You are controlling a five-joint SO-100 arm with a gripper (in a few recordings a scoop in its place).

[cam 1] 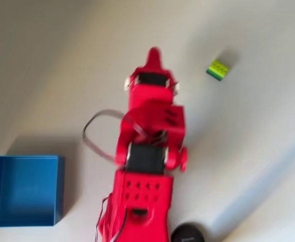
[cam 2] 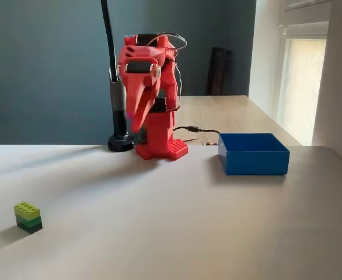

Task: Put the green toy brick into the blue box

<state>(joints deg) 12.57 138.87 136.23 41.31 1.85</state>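
Observation:
The green toy brick stands alone on the pale table, lime studs on top of a darker layer; the fixed view has the brick at the near left. The blue box sits with nothing in it at the lower left of the overhead view, and in the fixed view the box is right of the arm's base. The red arm is folded over its base. Its gripper is partly open and empty, well left of the brick in the overhead view. In the fixed view the gripper points down, off the table.
A black stand with a round base and a tall pole rises just beside the arm's base; the base also shows from above. A loose cable loops out of the arm toward the box. A second wooden table stands behind.

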